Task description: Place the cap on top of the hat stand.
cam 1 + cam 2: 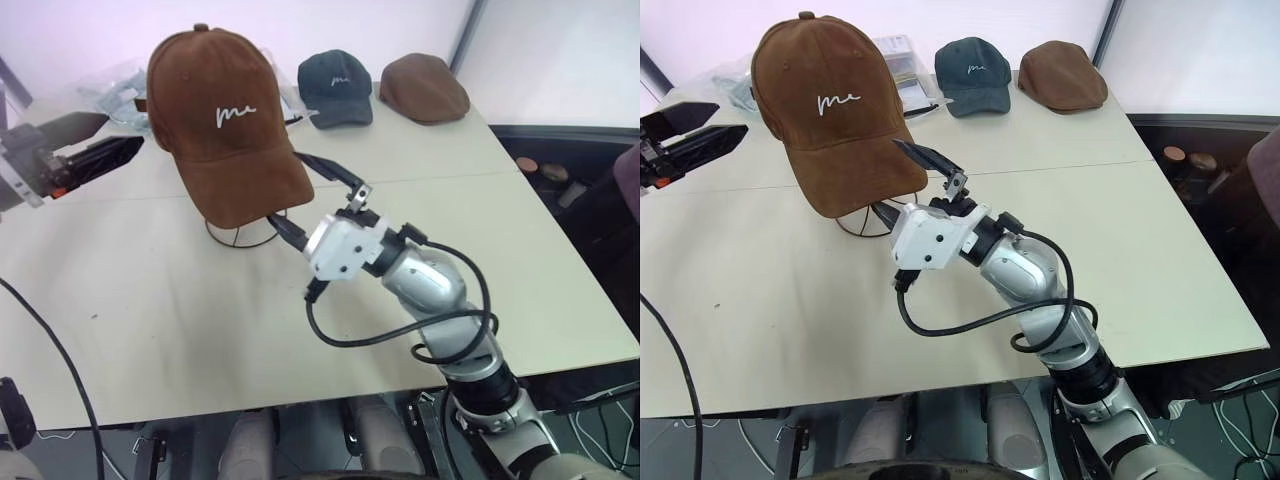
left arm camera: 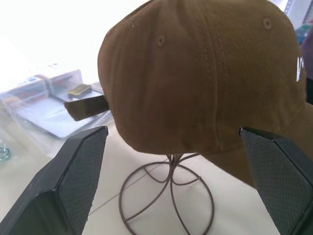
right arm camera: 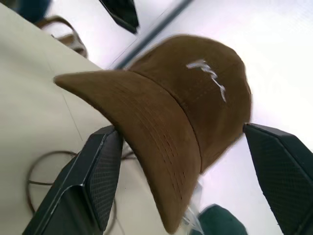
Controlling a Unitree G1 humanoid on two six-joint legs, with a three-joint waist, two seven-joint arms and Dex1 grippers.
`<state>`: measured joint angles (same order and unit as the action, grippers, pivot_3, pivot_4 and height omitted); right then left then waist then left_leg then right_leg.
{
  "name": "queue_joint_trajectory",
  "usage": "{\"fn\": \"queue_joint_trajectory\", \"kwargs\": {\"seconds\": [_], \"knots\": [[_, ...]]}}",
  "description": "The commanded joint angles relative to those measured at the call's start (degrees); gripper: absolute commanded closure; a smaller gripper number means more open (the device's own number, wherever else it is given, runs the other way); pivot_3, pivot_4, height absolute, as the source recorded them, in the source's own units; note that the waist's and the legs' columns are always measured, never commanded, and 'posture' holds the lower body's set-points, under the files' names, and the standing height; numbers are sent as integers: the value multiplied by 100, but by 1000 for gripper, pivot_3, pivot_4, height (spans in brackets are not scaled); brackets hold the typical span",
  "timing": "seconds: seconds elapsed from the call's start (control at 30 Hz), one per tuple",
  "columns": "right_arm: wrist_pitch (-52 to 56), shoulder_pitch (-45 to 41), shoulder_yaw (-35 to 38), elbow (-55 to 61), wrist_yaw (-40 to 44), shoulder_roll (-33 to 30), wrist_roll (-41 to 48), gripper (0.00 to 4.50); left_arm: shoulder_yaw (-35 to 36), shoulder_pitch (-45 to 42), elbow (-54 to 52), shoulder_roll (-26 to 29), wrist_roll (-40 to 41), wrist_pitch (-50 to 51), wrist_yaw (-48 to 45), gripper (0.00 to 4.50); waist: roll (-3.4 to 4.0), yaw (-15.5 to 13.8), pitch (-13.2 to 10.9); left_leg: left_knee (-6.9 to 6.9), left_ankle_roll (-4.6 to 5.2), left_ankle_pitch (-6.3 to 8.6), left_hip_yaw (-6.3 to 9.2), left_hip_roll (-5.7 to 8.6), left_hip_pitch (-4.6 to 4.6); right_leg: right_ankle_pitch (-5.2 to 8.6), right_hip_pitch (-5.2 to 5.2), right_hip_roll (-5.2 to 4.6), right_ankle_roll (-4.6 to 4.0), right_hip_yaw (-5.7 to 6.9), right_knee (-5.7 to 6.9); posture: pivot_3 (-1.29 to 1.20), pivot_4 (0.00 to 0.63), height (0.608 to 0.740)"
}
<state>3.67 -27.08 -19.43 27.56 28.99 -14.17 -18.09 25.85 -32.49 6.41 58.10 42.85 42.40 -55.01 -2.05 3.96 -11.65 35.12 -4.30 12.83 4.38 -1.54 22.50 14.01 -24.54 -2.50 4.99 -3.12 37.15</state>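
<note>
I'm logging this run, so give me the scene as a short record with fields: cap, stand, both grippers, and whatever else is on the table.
cap: brown baseball cap, white script logo, sitting on the hat stand
hat stand: dark wire hat stand, round base on the white table
right gripper: right gripper open, at the brim, holding nothing
left gripper: left gripper open, beside the cap
other items: dark blue-grey cap, plain brown flat cap, clear plastic packaging

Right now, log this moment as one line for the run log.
cap: on hat stand | right gripper: open, at brim, not holding | left gripper: open, beside cap | stage: cap placed
</note>
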Motion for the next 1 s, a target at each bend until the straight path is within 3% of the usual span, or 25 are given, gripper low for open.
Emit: {"fn": "queue_joint_trajectory", "kwargs": {"seconds": [0.03, 0.27, 0.57, 0.73, 0.9, 1.0], "knots": [[169, -39, 186, 398, 367, -39, 676, 576, 22, -197, 61, 29, -23, -75, -21, 0, 0, -1, 0, 0, 0, 0, 0, 0, 0, 0, 0, 0, 0, 0, 0, 0, 150, 740], [992, -184, 520, 888, 908, -304, 1625, 576, 20, -163, 307, 59, -132, -247, -260, 0, 1, -2, 0, 0, 0, 0, 0, 0, -2, 0, 0, 1, 0, 1, 2, 0, 150, 740], [1009, -285, 1487, 805, 1098, -1245, 2065, 576, 50, -7, -103, -29, -119, -170, 18, 0, 1, -15, -1, 1, 0, 0, 0, 0, 0, 1, 1, -1, 0, 1, -1, 0, 150, 740], [905, -453, 1928, 537, 1114, -1671, 2150, 576, 69, 61, -75, -167, -639, -817, 473, 0, 1, -6, -1, 2, 0, 0, -2, 0, -2, 0, 1, -1, 0, 1, -1, 0, 150, 740], [752, -476, 2452, -193, 1166, -2146, 2280, 576, 563, 753, -527, -283, -762, -1033, 812, 0, 2, 3, -1, 0, 0, 0, -8, 0, 0, 0, 1, -5, 0, -1, -5, 0, 150, 740], [990, -609, 2715, -800, 1617, -2522, 2761, 576, 1069, 1410, -916, -391, -454, -740, 859, 0, 2, 0, -1, 0, 0, 0, -12, 0, 2, 0, 1, -9, -1, -2, -12, 0, 150, 740]]}}
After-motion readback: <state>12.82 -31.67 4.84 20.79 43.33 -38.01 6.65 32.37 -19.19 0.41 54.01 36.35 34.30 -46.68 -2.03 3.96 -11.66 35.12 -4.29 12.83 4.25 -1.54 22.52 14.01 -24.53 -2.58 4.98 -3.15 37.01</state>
